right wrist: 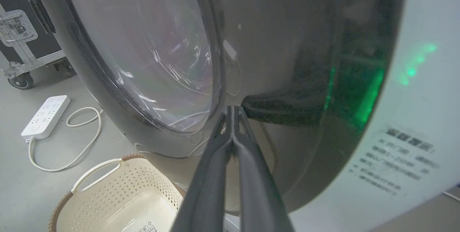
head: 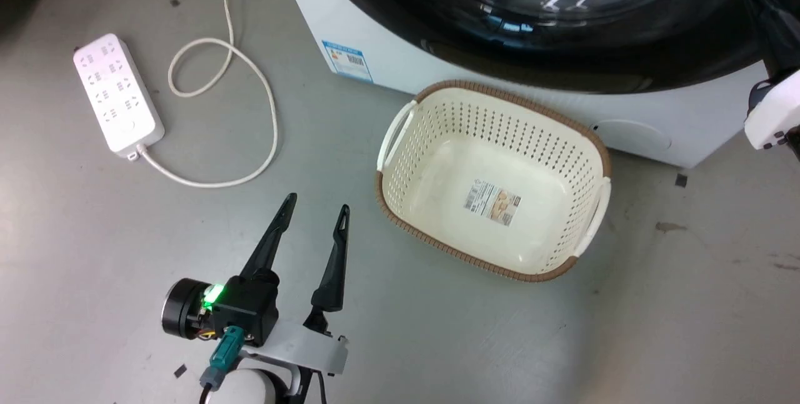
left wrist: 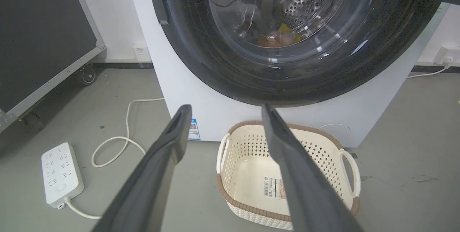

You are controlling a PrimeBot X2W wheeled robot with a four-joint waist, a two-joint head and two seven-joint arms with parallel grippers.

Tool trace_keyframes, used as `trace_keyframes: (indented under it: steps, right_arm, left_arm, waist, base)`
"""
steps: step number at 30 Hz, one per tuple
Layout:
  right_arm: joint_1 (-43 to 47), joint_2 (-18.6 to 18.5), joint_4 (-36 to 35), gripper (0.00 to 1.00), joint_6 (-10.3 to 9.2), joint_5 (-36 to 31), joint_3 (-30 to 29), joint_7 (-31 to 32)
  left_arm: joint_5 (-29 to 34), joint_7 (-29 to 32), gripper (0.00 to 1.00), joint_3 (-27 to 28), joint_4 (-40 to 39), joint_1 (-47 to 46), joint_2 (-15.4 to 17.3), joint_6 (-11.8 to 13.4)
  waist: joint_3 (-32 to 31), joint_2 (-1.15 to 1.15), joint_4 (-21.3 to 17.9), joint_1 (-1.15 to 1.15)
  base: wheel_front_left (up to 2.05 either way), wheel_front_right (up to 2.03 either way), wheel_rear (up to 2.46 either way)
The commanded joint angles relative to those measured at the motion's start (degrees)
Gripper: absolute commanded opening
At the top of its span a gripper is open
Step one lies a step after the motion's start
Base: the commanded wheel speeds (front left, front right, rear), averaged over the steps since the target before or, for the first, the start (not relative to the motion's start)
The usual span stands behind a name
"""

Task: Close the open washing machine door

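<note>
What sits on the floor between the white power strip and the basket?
A looped white cable lying on grey floor, shown in the head view.

Surroundings at ground level

We note a scuffed grey floor (head: 94, 235), a white power strip (head: 117, 92) with looped cord (head: 273, 117) lying on it, a cream perforated basket (head: 494, 97), a black wheeled case (left wrist: 39, 38) near the white wall (left wrist: 111, 13).

The basket (head: 425, 141) sits on the floor (head: 94, 235) just before the washing machine (head: 400, 60), under its door (head: 531, 60). The power strip (head: 117, 92) lies well left of the basket, its cable (head: 270, 97) looped between them.
</note>
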Motion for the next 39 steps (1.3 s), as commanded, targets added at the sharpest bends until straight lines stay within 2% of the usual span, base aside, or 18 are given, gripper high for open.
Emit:
trace_keyframes:
  steps: [1,3,4,10,11,13,14,17,23,28,32,39]
  right_arm:
    - [-1.8,-1.6,1.2,0.00,-1.14,0.7,-1.2,-0.6]
    - [-0.7,-0.9,1.7,0.00,-1.14,0.8,-0.8,-0.9]
    - [1.8,0.3,1.3,1.00,-1.14,1.2,-0.6,-1.1]
    - [8.8,3.0,-4.8,1.00,-1.14,0.0,-3.4,-1.2]
    - [12.6,4.3,-7.9,1.00,-1.14,-1.5,-5.5,-1.2]
    - [14.5,5.0,-9.5,1.00,-1.14,-2.3,-6.8,-1.2]
    - [18.6,6.6,-13.2,1.00,-1.14,-4.0,-9.6,-1.2]
    - [22.8,7.9,-17.1,1.00,-1.14,-6.2,-12.0,-1.2]
    - [36.1,13.9,-29.3,1.00,-1.14,-11.8,-19.3,-1.2]
    - [46.4,20.0,-36.8,1.00,-1.14,-16.4,-23.9,-1.2]
    - [52.0,23.1,-39.5,1.00,-1.14,-18.9,-25.7,-1.2]
    - [56.2,24.6,-38.7,1.00,-1.14,-21.1,-24.2,-1.2]
  left_arm:
    - [-0.1,-0.3,1.00,-0.2,0.1,-0.5,-0.1,0.4]
    - [-0.2,-0.3,1.00,-0.1,0.3,-0.4,-0.1,0.4]
    - [0.0,-0.3,1.00,0.1,0.7,0.0,-0.1,0.1]
    - [0.4,-0.3,1.00,1.4,1.4,1.4,0.2,-0.1]
    - [0.5,-0.3,1.00,2.0,1.8,2.2,0.3,-0.2]
    - [0.6,-0.3,1.00,2.1,2.1,2.5,0.4,-0.3]
    - [0.6,-0.3,1.00,2.4,2.7,3.2,0.5,-0.6]
    - [0.6,-0.3,1.00,2.6,3.2,3.9,0.7,-0.8]
    - [-0.2,-0.3,1.00,3.9,4.5,5.8,0.8,-1.5]
    - [-0.6,-0.3,1.00,4.7,5.5,6.6,0.8,-2.0]
    - [-1.0,-0.3,1.00,5.0,6.3,6.8,0.6,-2.3]
    - [-0.7,-0.3,1.00,5.2,8.8,6.9,0.5,-2.6]
  waist:
    - [-1.1,0.00,-0.4,0.00]
    - [-2.4,0.00,-0.8,0.00]
    - [-5.0,0.00,-1.6,0.00]
    - [-10.4,0.00,-4.1,0.00]
    - [-12.3,0.00,-5.2,0.00]
    - [-13.3,0.00,-5.8,0.00]
    - [-15.2,0.00,-6.9,0.00]
    - [-16.8,0.00,-8.0,0.00]
    - [-20.0,0.00,-11.0,0.00]
    - [-21.6,0.00,-12.4,0.00]
    - [-22.1,0.00,-13.2,0.00]
    - [-22.7,0.00,-14.0,0.00]
  base:
    - [0.00,0.00,0.00]
    - [0.00,0.00,0.00]
    - [0.00,0.00,0.00]
    - [0.00,0.00,0.00]
    - [0.00,0.00,0.00]
    - [0.00,0.00,0.00]
    - [0.00,0.00,0.00]
    - [0.00,0.00,0.00]
    - [0.00,0.00,0.00]
    - [0.00,0.00,0.00]
    - [0.00,0.00,0.00]
    - [0.00,0.00,0.00]
